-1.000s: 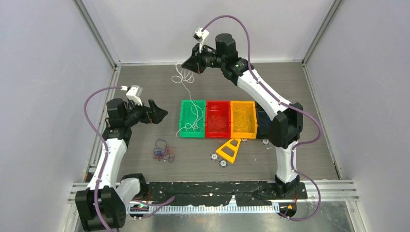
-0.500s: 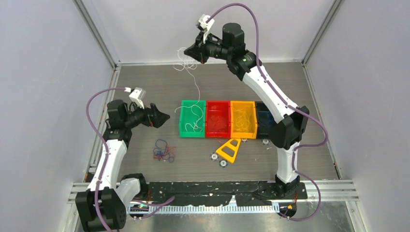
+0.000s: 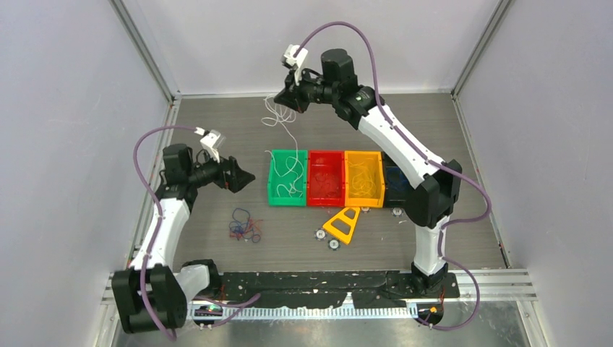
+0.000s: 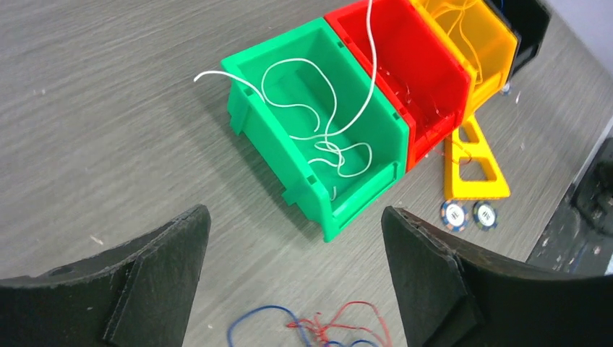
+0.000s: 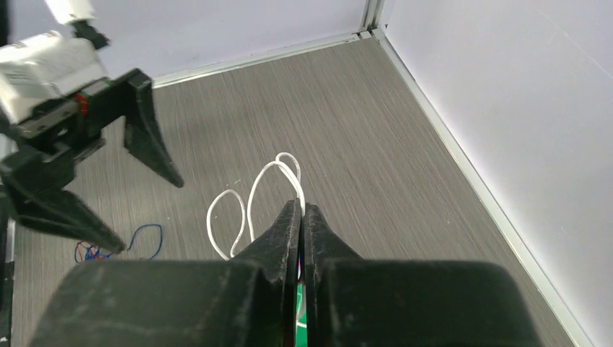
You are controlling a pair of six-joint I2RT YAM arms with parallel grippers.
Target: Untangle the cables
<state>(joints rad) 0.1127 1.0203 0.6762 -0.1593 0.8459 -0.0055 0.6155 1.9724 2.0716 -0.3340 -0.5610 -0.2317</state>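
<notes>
1. From the top camera, the right gripper (image 3: 283, 98) is raised over the far side of the table (image 3: 217, 130). It pinches a white cable (image 3: 291, 137) that trails down into the green bin (image 3: 273, 189). The left gripper (image 3: 244, 176) hovers just beside that bin with its fingers spread and holds nothing. A red and blue tangle (image 3: 244, 225) lies on the table near the left arm, and sorting it looks like the main job left.
2. From the left wrist camera, the lower end of the white cable lies in loose loops inside the green bin, with one end over the rim. The red bin (image 4: 426, 87) and orange bin (image 4: 481, 43) hold fine strands, too thin to tell their colour.
3. From the right wrist camera, the fingers are pressed together on the white cable and its loops hang free below. It looks nearly separated but is not yet laid down.
</notes>
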